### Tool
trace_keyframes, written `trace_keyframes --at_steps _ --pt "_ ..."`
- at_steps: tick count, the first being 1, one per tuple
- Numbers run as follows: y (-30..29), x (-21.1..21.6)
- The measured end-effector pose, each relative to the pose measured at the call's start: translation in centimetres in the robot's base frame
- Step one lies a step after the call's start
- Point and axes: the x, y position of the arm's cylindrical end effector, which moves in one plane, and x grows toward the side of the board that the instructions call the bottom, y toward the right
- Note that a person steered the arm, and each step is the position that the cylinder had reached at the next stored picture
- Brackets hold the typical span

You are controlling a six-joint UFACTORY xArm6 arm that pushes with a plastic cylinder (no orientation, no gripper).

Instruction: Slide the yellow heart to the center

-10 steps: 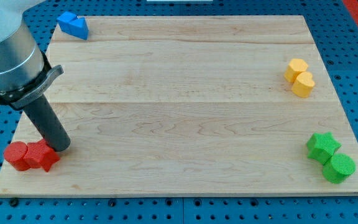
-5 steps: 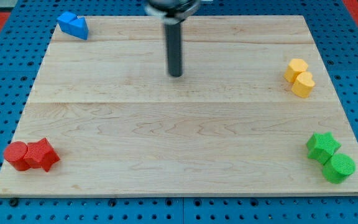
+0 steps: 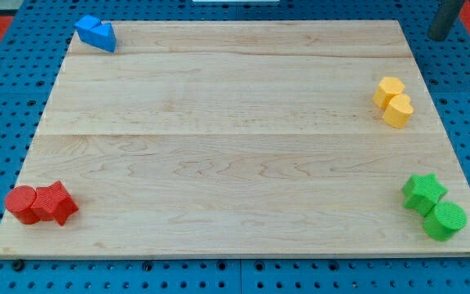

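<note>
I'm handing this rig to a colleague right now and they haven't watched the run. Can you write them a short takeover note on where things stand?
Tip: my tip is off the board, past its top right corner in the view, touching no block.
Yellow pair: two yellow blocks sit touching near the view's right edge; the lower one looks like the yellow heart, the upper is the yellow hexagon.
Others: blue block top left, red blocks bottom left, green blocks bottom right.
Done: nothing; the heart is far from the center.
Left: bring the tip to the heart's right side and push it leftward to the middle.
</note>
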Motion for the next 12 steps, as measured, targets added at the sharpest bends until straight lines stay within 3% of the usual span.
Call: trace_keyframes --at_steps 3,5,6,7,10,11,12 --pt "-2.0 14.6" --pt "-13.6 14.6" --pt "-22.5 15.2" --pt "-27.0 15.5" --pt "-12.1 13.0" --pt "-9.2 13.4" --pt "-11.4 17.3"
